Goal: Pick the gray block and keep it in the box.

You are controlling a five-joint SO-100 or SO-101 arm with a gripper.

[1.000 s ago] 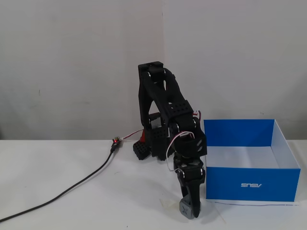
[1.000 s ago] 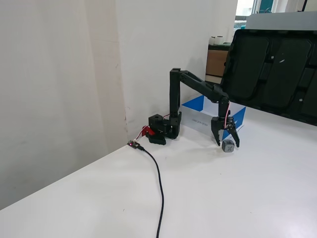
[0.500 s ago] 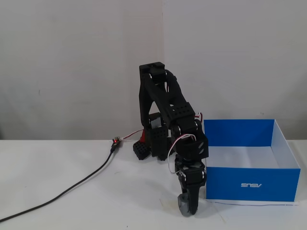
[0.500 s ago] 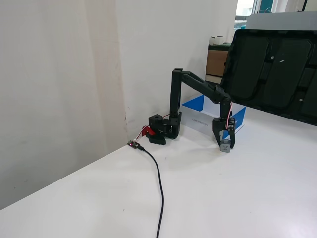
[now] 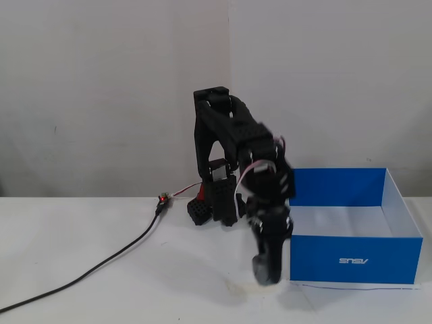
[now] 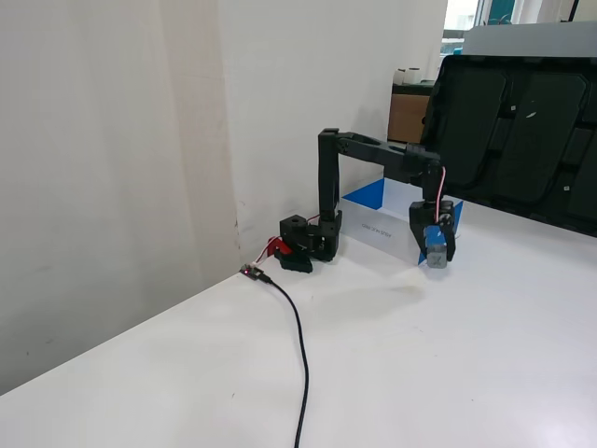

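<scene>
**End effector beside the box**

In a fixed view, the black end effector (image 5: 265,273) hangs above the white bench (image 5: 135,270), just left of the shallow blue cardboard box (image 5: 354,260). In another fixed view, it clamps the small dark gray block (image 6: 435,257) beside that box (image 6: 373,224).

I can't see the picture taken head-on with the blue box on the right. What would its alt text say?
A black robot arm bends down, its gripper just above a white table, beside the left front corner of an open blue box. A black cable trails off left.
</scene>
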